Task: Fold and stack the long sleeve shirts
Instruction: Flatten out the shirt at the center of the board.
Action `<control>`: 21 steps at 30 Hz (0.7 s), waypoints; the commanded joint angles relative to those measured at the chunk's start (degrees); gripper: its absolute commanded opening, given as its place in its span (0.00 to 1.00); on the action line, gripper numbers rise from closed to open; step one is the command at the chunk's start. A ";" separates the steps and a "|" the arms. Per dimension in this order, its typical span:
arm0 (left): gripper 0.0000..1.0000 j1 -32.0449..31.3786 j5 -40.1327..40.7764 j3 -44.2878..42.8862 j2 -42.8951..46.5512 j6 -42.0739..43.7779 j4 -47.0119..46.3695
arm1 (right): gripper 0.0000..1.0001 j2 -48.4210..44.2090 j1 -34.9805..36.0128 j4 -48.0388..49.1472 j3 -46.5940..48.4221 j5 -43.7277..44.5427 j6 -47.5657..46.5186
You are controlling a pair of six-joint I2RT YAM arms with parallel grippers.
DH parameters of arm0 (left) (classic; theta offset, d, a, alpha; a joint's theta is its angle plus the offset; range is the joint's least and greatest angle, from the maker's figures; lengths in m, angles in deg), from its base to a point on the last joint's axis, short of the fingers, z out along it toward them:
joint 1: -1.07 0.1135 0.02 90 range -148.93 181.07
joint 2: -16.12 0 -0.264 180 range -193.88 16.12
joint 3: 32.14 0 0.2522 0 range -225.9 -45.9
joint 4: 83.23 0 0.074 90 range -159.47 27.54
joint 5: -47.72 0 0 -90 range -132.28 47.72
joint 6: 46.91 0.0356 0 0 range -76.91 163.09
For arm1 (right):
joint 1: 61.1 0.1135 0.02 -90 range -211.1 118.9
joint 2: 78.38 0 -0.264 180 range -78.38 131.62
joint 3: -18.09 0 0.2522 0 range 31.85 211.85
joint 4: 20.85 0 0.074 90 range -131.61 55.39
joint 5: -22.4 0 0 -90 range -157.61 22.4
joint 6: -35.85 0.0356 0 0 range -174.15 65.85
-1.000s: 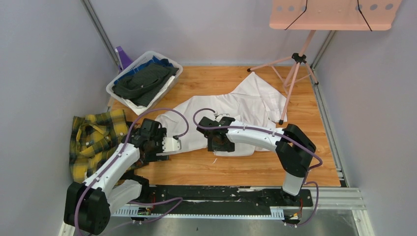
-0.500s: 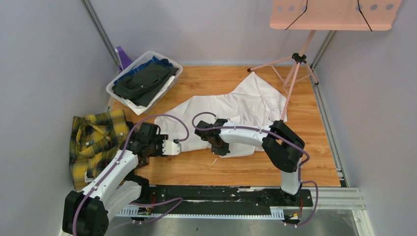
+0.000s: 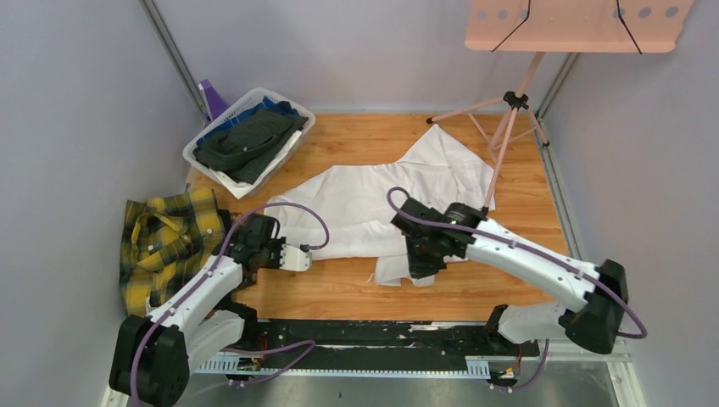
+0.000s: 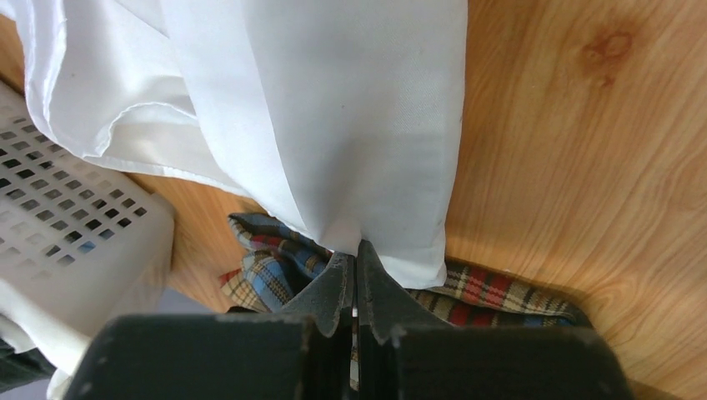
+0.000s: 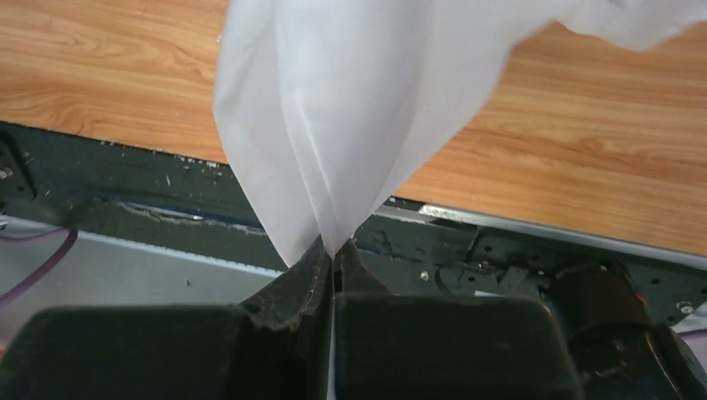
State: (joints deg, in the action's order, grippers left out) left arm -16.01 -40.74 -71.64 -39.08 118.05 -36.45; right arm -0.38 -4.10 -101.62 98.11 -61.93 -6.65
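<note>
A white long sleeve shirt (image 3: 381, 199) lies spread across the wooden table, its collar end toward the back right. My left gripper (image 3: 298, 257) is shut on the shirt's near-left edge (image 4: 367, 167), low over the table. My right gripper (image 3: 421, 261) is shut on the shirt's near edge (image 5: 350, 108) and holds that fold of cloth lifted off the table. A yellow-and-dark-green plaid shirt (image 3: 165, 242) lies crumpled at the table's left edge, left of my left arm.
A white basket (image 3: 298, 112) of dark clothes stands at the back left. A pink music stand (image 3: 509, 110) has its tripod at the back right, one leg beside the white shirt. Red-and-blue plaid cloth (image 4: 275, 258) lies under my left gripper.
Both grippers have gone from open to shut on the white shirt. My right arm swung right and pulled the near edge toward the front; my left gripper settled slightly lower.
</note>
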 commanded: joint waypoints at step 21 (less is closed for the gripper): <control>0.00 0.36 6.06 -1.03 5.76 9.07 0.15 | 0.00 -29.91 -25.62 -16.95 12.96 -22.24 -7.42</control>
State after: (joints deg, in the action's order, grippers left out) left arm -16.01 -34.24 -70.37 -35.52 124.91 -38.44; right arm -25.91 -29.48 -113.40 110.14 -78.02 -14.87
